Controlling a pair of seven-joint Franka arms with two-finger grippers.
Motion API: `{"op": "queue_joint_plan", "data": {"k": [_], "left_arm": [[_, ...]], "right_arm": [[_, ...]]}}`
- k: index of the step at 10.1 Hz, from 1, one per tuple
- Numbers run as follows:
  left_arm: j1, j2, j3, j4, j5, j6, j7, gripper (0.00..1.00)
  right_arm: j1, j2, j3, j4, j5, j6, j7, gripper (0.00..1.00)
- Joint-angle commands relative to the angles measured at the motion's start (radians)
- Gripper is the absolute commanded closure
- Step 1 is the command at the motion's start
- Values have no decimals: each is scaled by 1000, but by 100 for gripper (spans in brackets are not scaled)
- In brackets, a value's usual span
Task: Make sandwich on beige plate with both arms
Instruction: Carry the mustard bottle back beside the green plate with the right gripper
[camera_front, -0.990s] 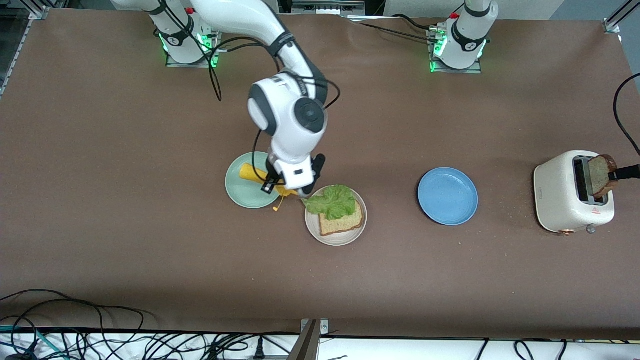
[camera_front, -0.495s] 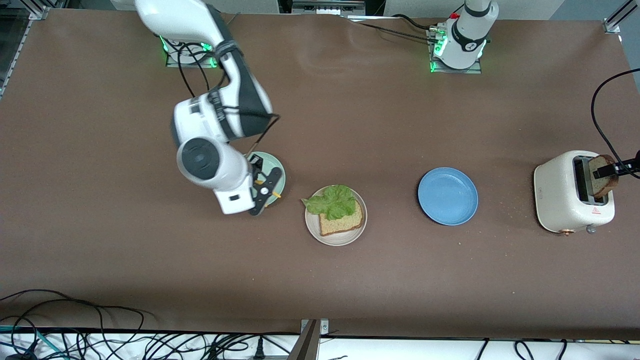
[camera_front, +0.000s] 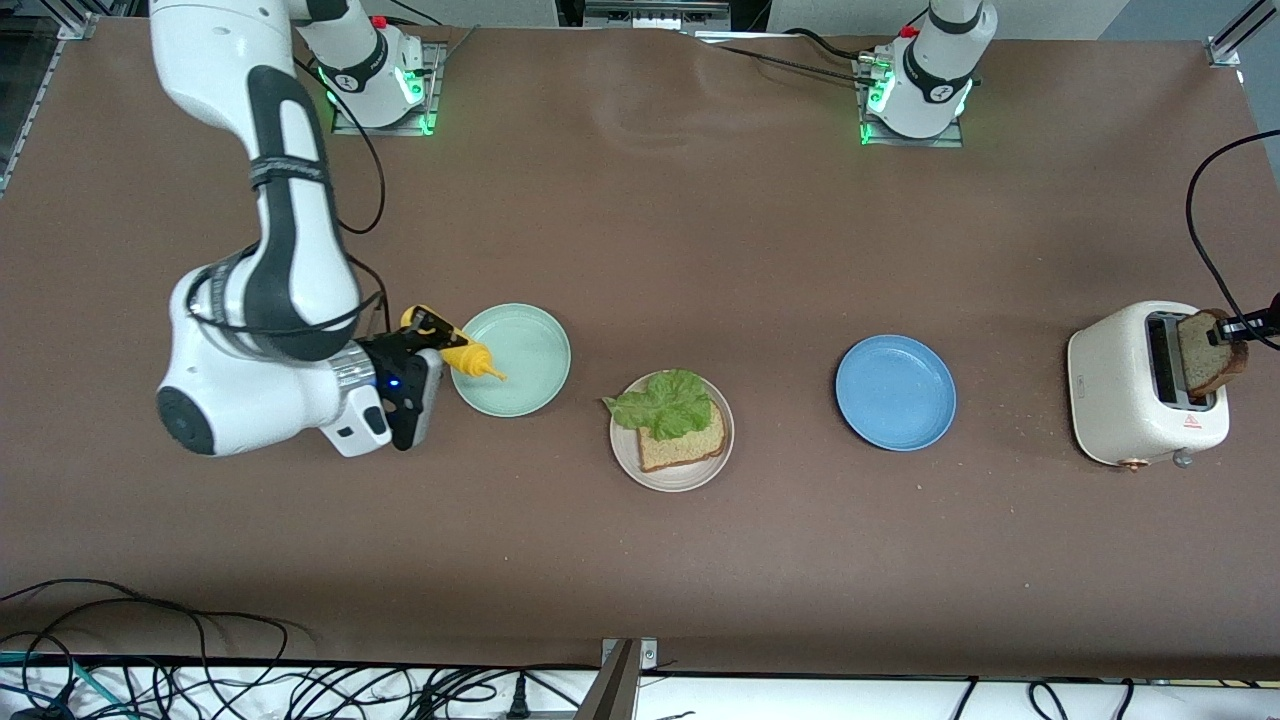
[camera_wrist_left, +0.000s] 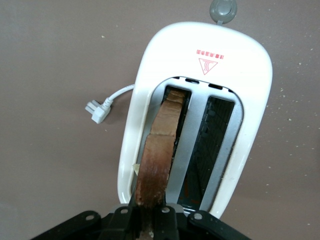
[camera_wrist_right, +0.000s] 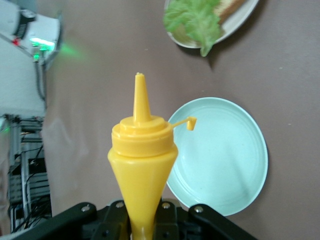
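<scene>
Two grippers grip: the left gripper (camera_wrist_left: 150, 226) pinches a toast slice (camera_front: 1208, 350) in the toaster (camera_front: 1140, 385), which could snag, while the right gripper (camera_wrist_right: 142, 220) squeezes a mustard bottle (camera_front: 466, 355) beside the mint-green plate (camera_front: 525, 350), well apart from the lettuce (camera_front: 665, 402)-topped bread (camera_front: 690, 446) on the beige plate (camera_front: 670, 478).

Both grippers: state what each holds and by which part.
Left gripper grips the toast slice by its top edge, over the toaster. Right gripper grips the yellow squeeze bottle by its body.
</scene>
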Motion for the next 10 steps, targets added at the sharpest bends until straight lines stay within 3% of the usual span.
{"op": "queue_joint_plan", "data": {"k": [1,3,5,7,10], "left_arm": [[-25,7,3,144,33,-136,-44,100],[-41,14,0,226,28,-213,-42,100],[-70,14,1,338,-68,-369,-43,100],[-96,14,1,407,-235,-483,-45,100],[-120,71,-25,390,-618,-614,-55,100]], "right_arm": [[-65,15,18,-40,101,-53,-221,100],[-120,60,19,-82,205,-92,-465,100],[-173,129,19,-85,285,-156,-667,100],[-220,184,19,-85,330,-222,-835,100],[-260,233,21,-83,345,-230,-1079,100]]}}
